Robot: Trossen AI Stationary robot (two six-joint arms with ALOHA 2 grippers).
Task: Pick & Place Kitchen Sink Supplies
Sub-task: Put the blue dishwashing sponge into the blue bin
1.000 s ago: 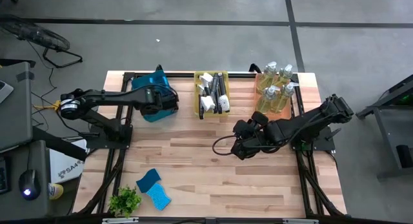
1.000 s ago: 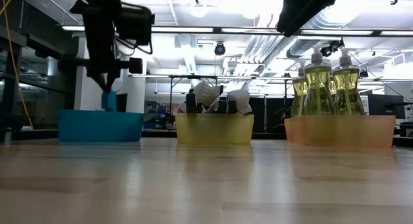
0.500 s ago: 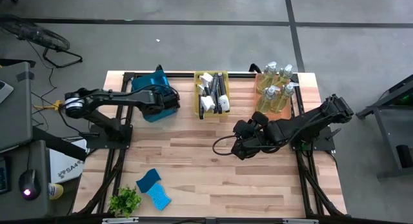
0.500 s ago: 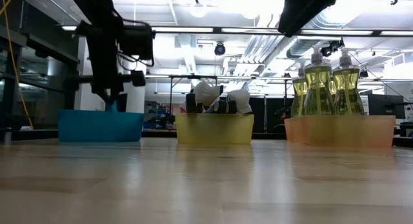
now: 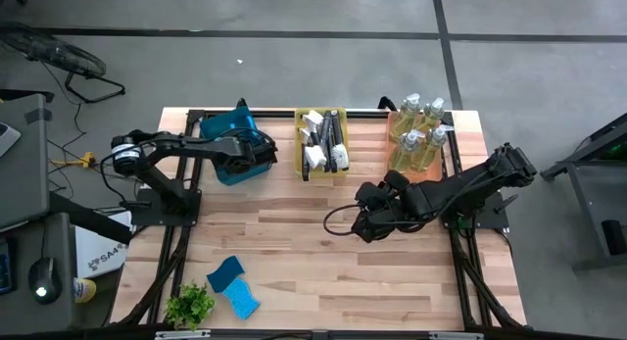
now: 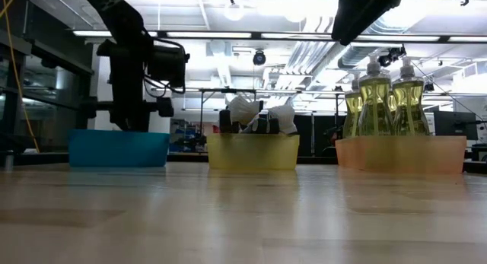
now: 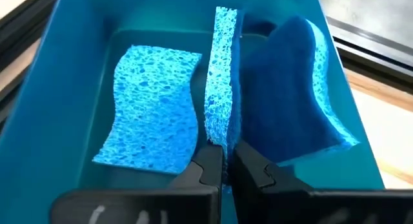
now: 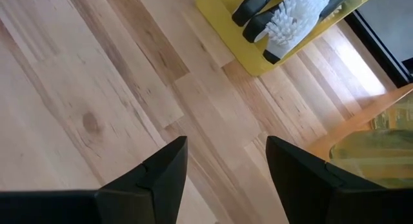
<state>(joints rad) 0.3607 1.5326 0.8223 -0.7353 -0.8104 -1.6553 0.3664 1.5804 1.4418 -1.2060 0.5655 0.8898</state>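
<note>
Blue is filling the left wrist view: we are counting three blue wavy-edged sponges inside the blue plastic bin (image 7: 77, 88). One flat sponge (image 7: 151, 108) is lying on the bin floor, one dark-faced sponge (image 7: 290, 101) is leaning against the bin wall, and one upright sponge (image 7: 222, 75) is standing on edge between them. We are seeing the left gripper (image 7: 224, 169) pinching the lower edge of that upright sponge, its two dark fingers nearly meeting around it. In the high view this gripper (image 5: 257, 156) is sitting over the same bin (image 5: 233, 121) at the back left of the wooden table (image 5: 313, 252).

We are also counting two more blue sponges (image 5: 233, 286) lying loose and overlapping near the front left of the table, just beside a small green leafy plant (image 5: 189, 306).

In the middle of the back edge, a yellow plastic bin (image 5: 321, 113) is holding black-handled dish brushes with white heads (image 5: 321, 144); we cannot tell their exact number. To its right, an orange bin (image 6: 401, 154) is holding four clear bottles of yellow-green liquid with pale pump tops (image 5: 419, 132).

We are finding the right gripper (image 5: 364, 222) hovering over bare wood near the table's middle, its fingers (image 8: 161, 169) standing partly apart and holding nothing.
</note>
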